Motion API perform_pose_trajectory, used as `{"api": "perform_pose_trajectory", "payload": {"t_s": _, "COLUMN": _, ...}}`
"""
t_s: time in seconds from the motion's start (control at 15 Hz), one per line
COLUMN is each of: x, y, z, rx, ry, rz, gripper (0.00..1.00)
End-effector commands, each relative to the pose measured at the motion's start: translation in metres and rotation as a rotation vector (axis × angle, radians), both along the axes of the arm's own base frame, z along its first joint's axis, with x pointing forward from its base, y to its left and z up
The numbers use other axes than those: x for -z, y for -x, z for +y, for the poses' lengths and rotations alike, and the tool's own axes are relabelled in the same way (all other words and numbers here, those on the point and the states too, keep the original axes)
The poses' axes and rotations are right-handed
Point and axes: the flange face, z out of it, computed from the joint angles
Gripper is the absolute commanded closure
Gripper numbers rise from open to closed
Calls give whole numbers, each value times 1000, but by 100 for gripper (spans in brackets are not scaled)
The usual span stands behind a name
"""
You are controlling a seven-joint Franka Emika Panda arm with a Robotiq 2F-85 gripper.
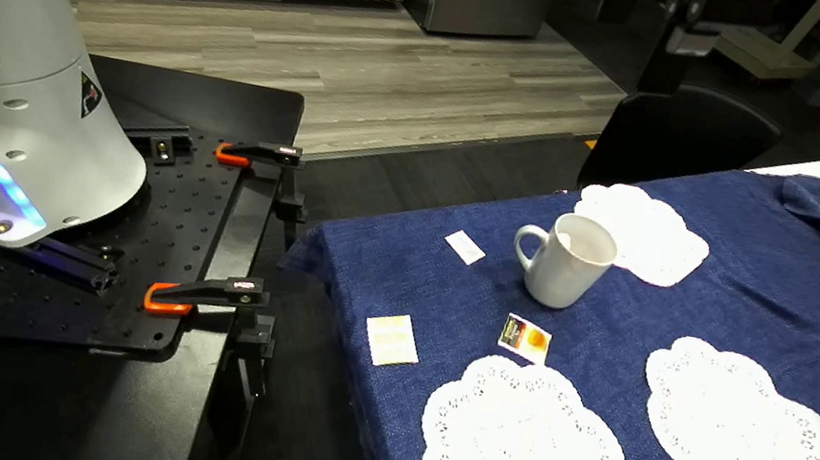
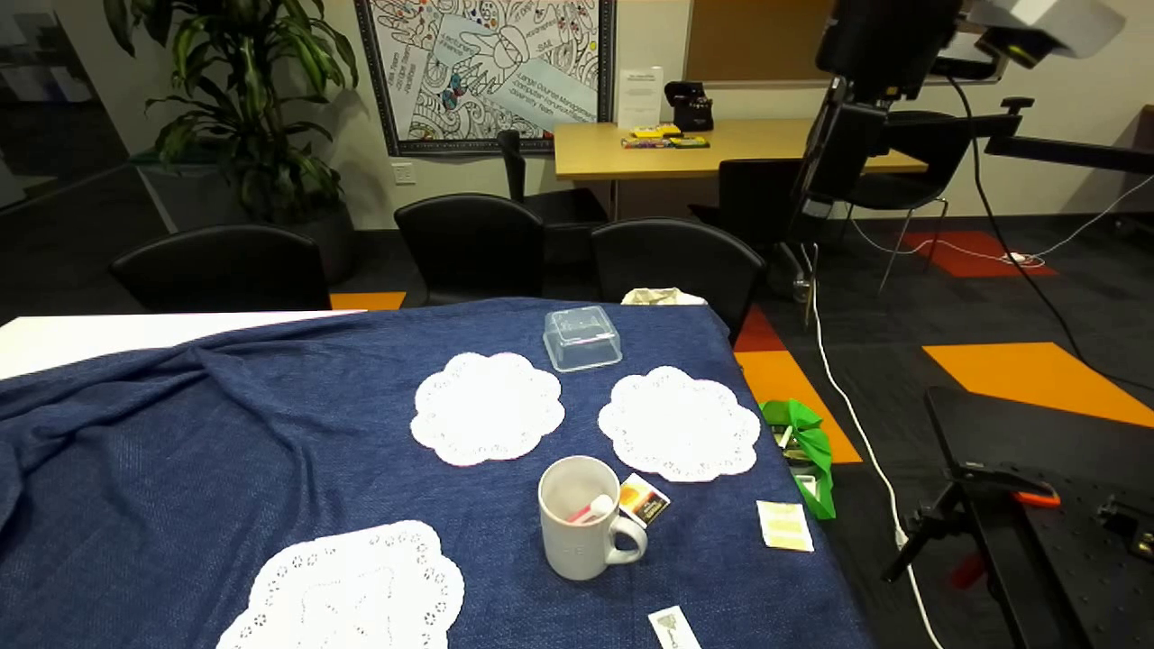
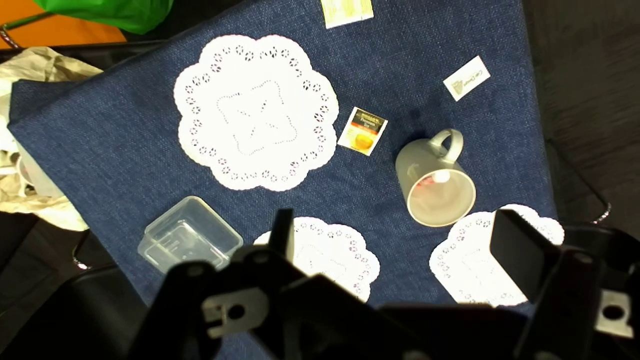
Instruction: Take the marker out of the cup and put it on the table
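Note:
The white cup (image 1: 560, 278) stands upright on the blue-clothed table (image 1: 798, 324); the cup also shows in an exterior view (image 2: 577, 545) and in the wrist view (image 3: 415, 162). The marker (image 2: 588, 513) leans inside the cup, reddish with a white end near the rim by the handle. Its white end also shows in the wrist view (image 3: 441, 176); its lower part is hidden by the cup wall in an exterior view. My gripper (image 3: 400, 232) is open and empty, its fingers wide apart, high above the table. In an exterior view the gripper (image 2: 825, 171) hangs at the upper right, away from the cup.
White doilies (image 2: 487, 410) lie around the cup, one close beside it (image 1: 641, 233). A tea packet (image 3: 363, 131), a yellow packet (image 3: 347, 11) and a white packet (image 3: 467, 78) lie nearby. A clear plastic box (image 2: 582, 339) stands near the table edge. Black chairs (image 2: 676, 261) stand beyond.

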Motion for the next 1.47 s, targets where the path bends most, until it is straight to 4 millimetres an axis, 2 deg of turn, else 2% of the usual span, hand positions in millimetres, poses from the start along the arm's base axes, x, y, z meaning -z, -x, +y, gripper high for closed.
{"api": "perform_pose_trajectory", "payload": {"t_s": 0.0, "x": 16, "y": -25, "z": 12, "rx": -33, "ry": 5, "rz": 60, "gripper": 0}}
{"api": "perform_pose_trajectory", "payload": {"t_s": 0.53, "x": 89, "y": -47, "z": 54, "rx": -90, "ry": -4, "rz": 138, "gripper": 0}}
{"api": "perform_pose_trajectory", "payload": {"t_s": 0.87, "x": 131, "y": -68, "z": 79, "rx": -118, "ry": 11, "rz": 91, "gripper": 0}}
{"api": "perform_pose_trajectory", "payload": {"t_s": 1.0, "x": 142, "y": -74, "z": 88, "rx": -124, "ry": 21, "rz": 67, "gripper": 0}}
{"api": "perform_pose_trajectory", "payload": {"t_s": 1.07, "x": 136, "y": -63, "z": 79, "rx": -134, "ry": 14, "rz": 89, "gripper": 0}}
{"api": "perform_pose_trajectory", "payload": {"t_s": 1.2, "x": 145, "y": -67, "z": 85, "rx": -138, "ry": 14, "rz": 84, "gripper": 0}}
{"api": "perform_pose_trajectory", "payload": {"t_s": 1.4, "x": 145, "y": -70, "z": 86, "rx": -139, "ry": 14, "rz": 82, "gripper": 0}}
